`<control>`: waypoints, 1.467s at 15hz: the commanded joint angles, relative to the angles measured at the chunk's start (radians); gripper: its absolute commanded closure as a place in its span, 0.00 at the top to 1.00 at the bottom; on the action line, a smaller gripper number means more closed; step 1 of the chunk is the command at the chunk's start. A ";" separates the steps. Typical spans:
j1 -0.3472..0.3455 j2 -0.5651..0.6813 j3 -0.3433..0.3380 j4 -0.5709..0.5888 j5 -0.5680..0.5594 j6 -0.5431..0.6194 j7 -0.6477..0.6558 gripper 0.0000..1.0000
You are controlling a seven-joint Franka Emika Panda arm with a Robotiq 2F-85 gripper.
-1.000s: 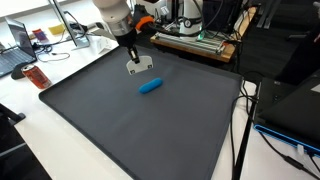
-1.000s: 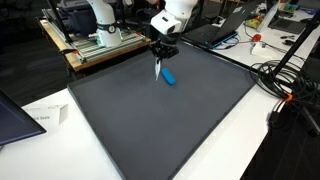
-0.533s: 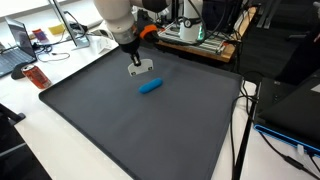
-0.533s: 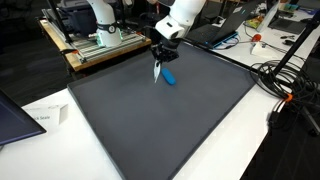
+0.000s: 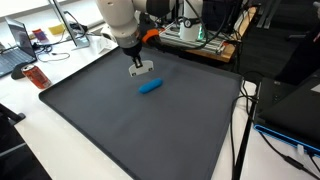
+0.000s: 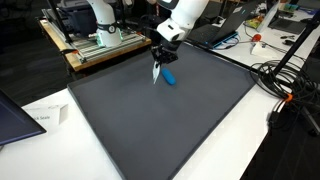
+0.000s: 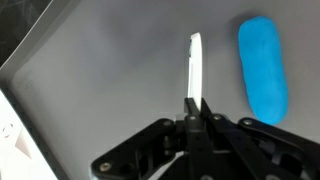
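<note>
Leaned slightly further over since a second ago, otherwise hardly shifted. Pinches, with hand (image 7: 195,106) narrowed right down, the top edge of a thin, broad white plate (image 7: 194,62), hanging close over the dark grey mat (image 5: 120,130) on the worktop, beside a blue oblong piece (image 7: 263,68) yet apart from it. Seems light, stiff and slick-faced; best taken flat across both faces at an edge, as here.

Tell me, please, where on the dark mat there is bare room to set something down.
Most of the mat is bare: the whole stretch from the blue cylinder to the near edge and both side edges. It is crowded only near the far edge, where the fingers hold a white plate beside the cylinder.
</note>
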 commanded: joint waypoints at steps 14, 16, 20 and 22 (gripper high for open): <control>-0.020 -0.106 -0.013 -0.172 -0.007 0.170 -0.001 0.01; -0.033 -0.139 -0.016 -0.204 -0.004 0.193 -0.029 0.01; -0.073 -0.211 -0.007 -0.249 0.037 0.199 -0.131 0.01; -0.095 -0.244 -0.001 -0.263 0.078 0.199 -0.197 0.01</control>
